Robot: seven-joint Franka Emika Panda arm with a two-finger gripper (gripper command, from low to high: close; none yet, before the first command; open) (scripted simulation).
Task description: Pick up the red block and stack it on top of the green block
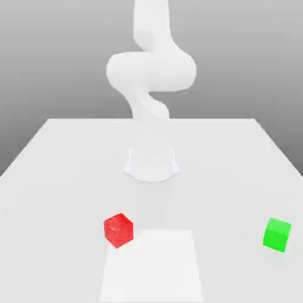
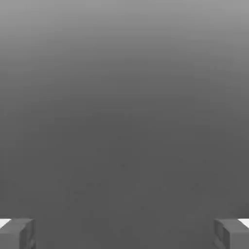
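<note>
the big white table [image 1: 71, 154] is filling most of the exterior view, and the white robot arm [image 1: 151, 71] is standing up at the far side of it, bending over toward the middle. a paler square patch [image 1: 151, 266] is lying on the near part of the table.

the red block [image 1: 118, 229] is sitting on the table, touching nothing but the table, just beside the corner of the pale patch on the exterior view's left. the green block [image 1: 277, 234] is sitting far over on the exterior view's right, well apart from the red one. nothing is lying on top of the green block.

the gripper [image 2: 124, 233] is showing only in the hand view, where its two fingertips [image 2: 17, 233] are poking in at the two bottom corners with a wide gap between them. the jaws are spread wide and are holding nothing. only plain grey is showing between them, so neither block is near the hand.

so i am thinking the job is only at its start. nothing is picked up yet. the hand is needing to go down to the red block, squeeze it, lift it, carry it across to the green block, and set it on top.
</note>
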